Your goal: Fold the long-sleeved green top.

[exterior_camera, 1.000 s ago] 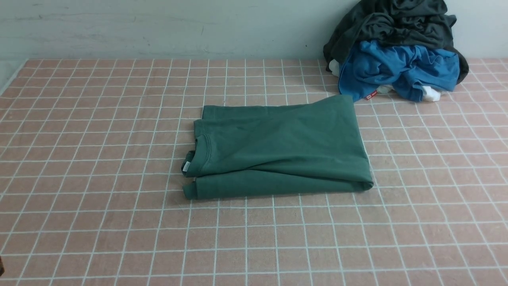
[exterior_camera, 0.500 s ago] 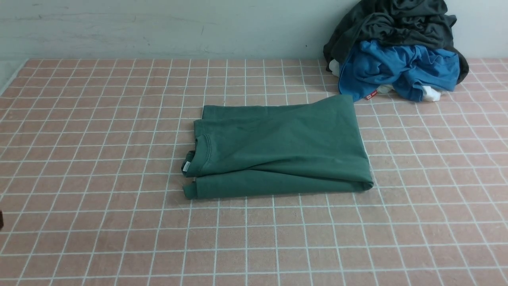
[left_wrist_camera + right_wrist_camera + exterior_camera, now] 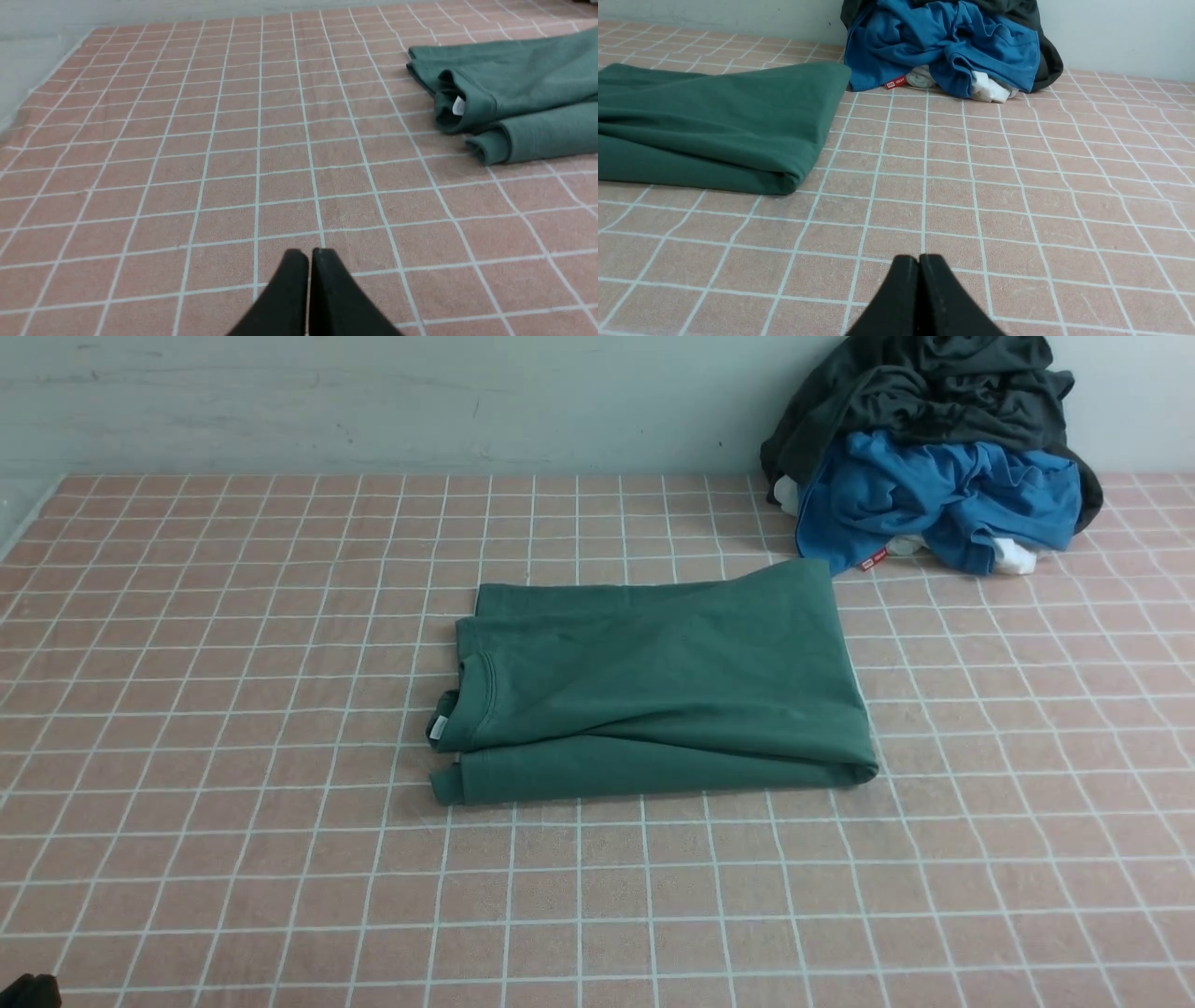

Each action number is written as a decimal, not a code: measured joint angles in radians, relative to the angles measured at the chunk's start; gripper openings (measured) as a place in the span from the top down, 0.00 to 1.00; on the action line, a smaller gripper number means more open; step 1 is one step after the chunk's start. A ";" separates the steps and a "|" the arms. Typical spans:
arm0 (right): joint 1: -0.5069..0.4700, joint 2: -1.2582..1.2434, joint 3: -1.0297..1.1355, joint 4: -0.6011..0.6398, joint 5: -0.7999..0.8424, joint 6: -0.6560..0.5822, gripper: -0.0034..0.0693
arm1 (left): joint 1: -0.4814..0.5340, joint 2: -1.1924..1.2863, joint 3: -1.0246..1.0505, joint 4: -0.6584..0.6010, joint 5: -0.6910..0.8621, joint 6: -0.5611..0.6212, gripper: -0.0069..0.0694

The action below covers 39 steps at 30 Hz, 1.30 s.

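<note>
The red tag [image 3: 895,83] on the blue garment [image 3: 943,44] bears white print, probably too blurred to read.

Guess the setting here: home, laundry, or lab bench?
Most likely a lab bench staged for garment folding. A pink grid-patterned cloth covers the surface against a bare wall; the green long-sleeved top lies folded mid-surface, and a heap of blue and dark garments sits at the far right corner.

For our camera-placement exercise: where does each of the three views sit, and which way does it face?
Front view: between the arms, facing the wall; green top; a bit of gripper visible at bottom left.
Left wrist view: low, behind the shut left gripper, facing the top's collar end.
Right wrist view: low, behind the shut right gripper, facing the clothes pile.
All three share the top.
</note>
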 joint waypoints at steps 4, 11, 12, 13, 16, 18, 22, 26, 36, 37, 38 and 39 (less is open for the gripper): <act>0.000 0.000 0.000 0.000 0.000 0.000 0.97 | 0.000 0.000 -0.004 -0.009 0.015 0.057 0.91; 0.000 0.000 0.000 0.000 0.000 0.000 0.97 | 0.000 0.000 -0.005 -0.009 0.018 0.079 0.91; 0.000 0.000 0.000 0.000 0.000 0.000 0.97 | 0.000 0.000 -0.005 -0.009 0.018 0.079 0.91; 0.000 0.000 0.000 0.000 0.000 0.000 0.97 | 0.000 0.000 -0.005 -0.009 0.018 0.079 0.91; 0.000 0.000 -0.001 0.000 0.000 0.000 0.97 | 0.000 0.000 -0.005 -0.009 0.018 0.079 0.91; 0.000 0.000 -0.001 0.000 0.000 0.000 0.97 | 0.000 0.000 -0.005 -0.009 0.018 0.079 0.91; 0.000 0.000 -0.001 0.000 0.000 0.000 0.97 | 0.000 0.000 -0.005 -0.009 0.019 0.079 0.91; 0.000 0.000 -0.001 0.000 0.000 0.000 0.97 | 0.000 0.000 -0.005 -0.009 0.019 0.079 0.91; 0.000 0.000 -0.001 0.000 0.000 0.000 0.97 | 0.000 0.000 -0.005 -0.009 0.019 0.080 0.91; 0.000 0.000 -0.001 0.000 0.000 0.000 0.97 | 0.000 0.000 -0.005 -0.009 0.019 0.080 0.91; 0.000 0.000 -0.001 0.000 0.000 0.000 0.97 | 0.000 0.000 -0.005 -0.009 0.019 0.080 0.91; 0.000 0.000 -0.001 0.000 0.000 0.000 0.97 | 0.000 0.000 -0.005 -0.009 0.019 0.080 0.91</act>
